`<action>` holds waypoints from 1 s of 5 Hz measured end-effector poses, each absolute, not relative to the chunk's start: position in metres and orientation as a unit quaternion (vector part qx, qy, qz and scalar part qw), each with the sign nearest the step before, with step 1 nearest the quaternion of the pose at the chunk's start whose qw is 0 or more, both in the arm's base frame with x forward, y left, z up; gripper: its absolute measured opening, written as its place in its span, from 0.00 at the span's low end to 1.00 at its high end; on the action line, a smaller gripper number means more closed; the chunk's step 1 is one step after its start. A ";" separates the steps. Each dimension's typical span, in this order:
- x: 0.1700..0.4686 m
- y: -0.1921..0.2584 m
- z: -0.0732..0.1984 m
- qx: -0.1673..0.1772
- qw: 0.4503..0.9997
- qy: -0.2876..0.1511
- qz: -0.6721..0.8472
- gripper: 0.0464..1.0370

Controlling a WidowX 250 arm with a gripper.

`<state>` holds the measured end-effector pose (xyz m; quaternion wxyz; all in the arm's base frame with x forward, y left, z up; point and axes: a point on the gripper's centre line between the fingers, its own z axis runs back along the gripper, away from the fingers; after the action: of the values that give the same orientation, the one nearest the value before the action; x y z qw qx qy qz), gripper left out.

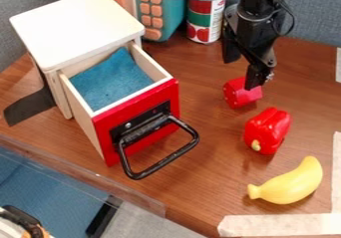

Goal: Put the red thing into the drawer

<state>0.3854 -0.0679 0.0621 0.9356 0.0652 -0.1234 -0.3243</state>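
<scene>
Blue-grey panel [309, 20] behind the table [206, 170]. End effector [242, 70] spread, one fingertip hiding part of the red object [238, 95]; I can't tell what that is. Red pepper [267, 127] near it. Blue cloth [110, 82] hides the open drawer's [104, 130] floor.

Arm [261, 10]: cut by top edge, 1 o'clock. Teal toy [144, 13]: cropped, 12 o'clock. Gripper [242, 75] hides part of red cylinder [236, 93]. Blue cloth [110, 82] hides drawer [148, 62] floor, 10 o'clock. Tape [286, 225]: cut by right edge, 5 o'clock.
</scene>
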 end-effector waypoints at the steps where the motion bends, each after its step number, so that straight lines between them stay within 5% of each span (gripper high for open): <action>1: 0.390 -0.074 0.055 0.060 0.938 -0.122 -0.318 0.96; 5: 0.396 -0.081 0.029 0.052 0.956 -0.107 -0.267 0.93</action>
<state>0.3959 -0.0808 0.0290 0.9562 0.0522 -0.1073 -0.2671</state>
